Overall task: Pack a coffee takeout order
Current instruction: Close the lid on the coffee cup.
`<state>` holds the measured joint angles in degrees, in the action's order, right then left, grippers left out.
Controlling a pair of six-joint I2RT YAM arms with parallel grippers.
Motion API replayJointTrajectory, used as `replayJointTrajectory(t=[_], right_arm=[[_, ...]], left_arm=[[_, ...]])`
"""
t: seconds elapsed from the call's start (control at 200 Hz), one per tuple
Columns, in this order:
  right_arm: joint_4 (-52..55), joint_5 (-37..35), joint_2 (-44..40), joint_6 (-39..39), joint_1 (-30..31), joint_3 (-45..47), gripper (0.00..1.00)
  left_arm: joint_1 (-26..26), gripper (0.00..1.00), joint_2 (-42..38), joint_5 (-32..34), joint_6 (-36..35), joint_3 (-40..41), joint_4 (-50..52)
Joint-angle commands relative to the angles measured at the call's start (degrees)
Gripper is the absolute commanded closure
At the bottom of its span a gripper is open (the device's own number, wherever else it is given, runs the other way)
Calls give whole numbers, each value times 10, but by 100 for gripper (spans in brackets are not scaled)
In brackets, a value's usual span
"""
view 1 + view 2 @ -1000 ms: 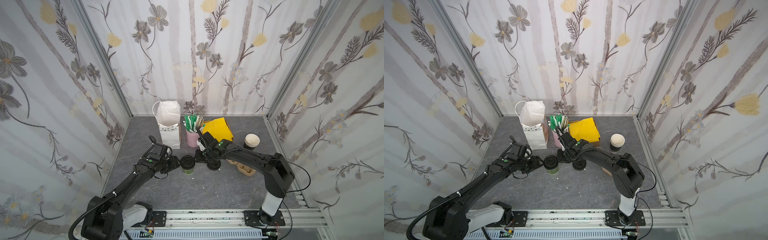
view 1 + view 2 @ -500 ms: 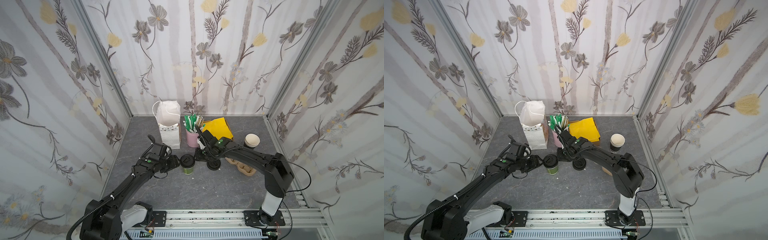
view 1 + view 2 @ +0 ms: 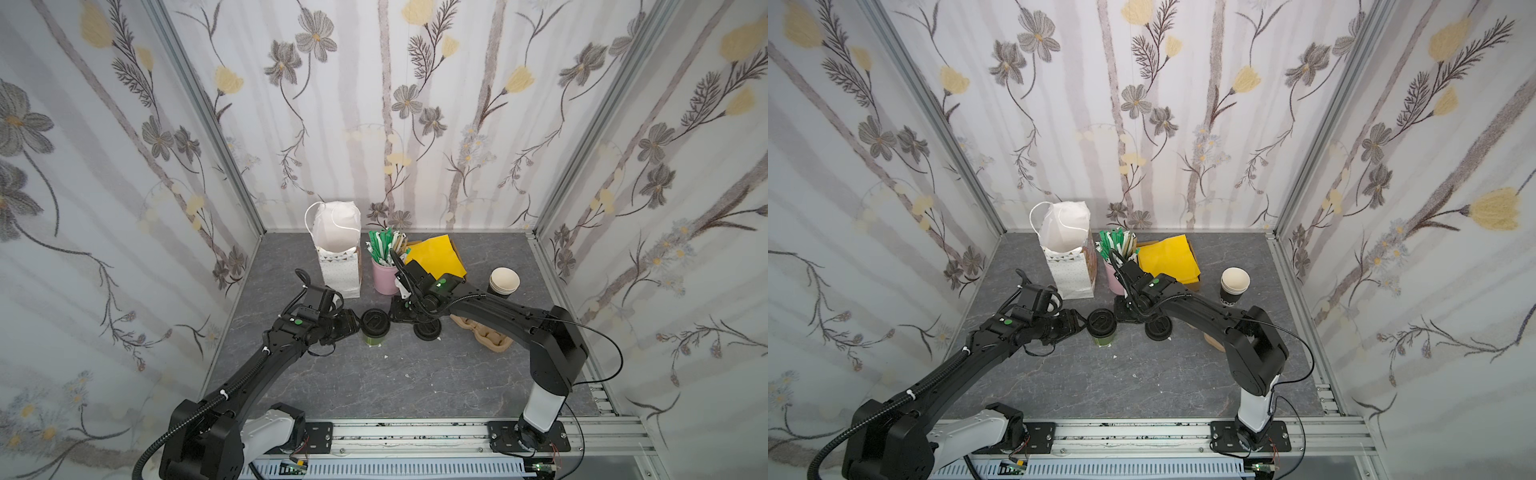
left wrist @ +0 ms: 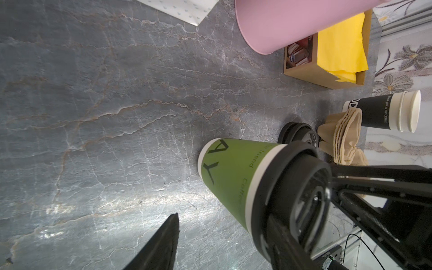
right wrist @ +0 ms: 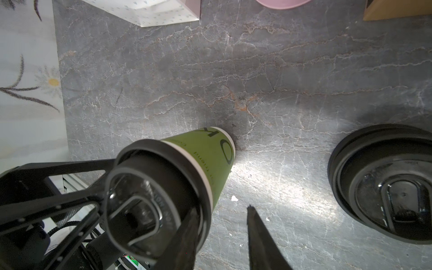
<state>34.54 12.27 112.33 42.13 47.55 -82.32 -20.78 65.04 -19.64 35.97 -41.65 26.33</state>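
right gripper (image 5: 224,210) now stands released, wider than a second ago, beside the small green paper cup with black plastic lid (image 3: 375,328), upright at scene centre; left gripper (image 3: 348,325) at its left, hold indeterminate; capping judged done.

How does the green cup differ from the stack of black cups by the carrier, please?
The green cup is a single, lidded cup; the stack of black cups is several nested, lidless, cream inside. The green cup stands apart from the pulp carrier; the stack of black cups stands right beside it. Both are upright paper cups.
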Motion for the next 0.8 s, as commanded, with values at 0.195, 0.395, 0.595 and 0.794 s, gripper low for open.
replayJointTrajectory(t=[0.195, 0.395, 0.595, 0.794], right_arm=[[-24, 5, -7, 3, 0, -4, 63], [-22, -13, -29, 7, 3, -10, 63], [-20, -21, -41, 16, 26, 4, 65], [-49, -5, -34, 37, 42, 24, 70]], left_arm=[[0, 37, -7, -1, -3, 10, -9], [0, 37, -41, 29, 10, -8, -9], [5, 37, -15, 54, 2, -23, -13], [15, 38, 30, 59, -13, -40, -27]])
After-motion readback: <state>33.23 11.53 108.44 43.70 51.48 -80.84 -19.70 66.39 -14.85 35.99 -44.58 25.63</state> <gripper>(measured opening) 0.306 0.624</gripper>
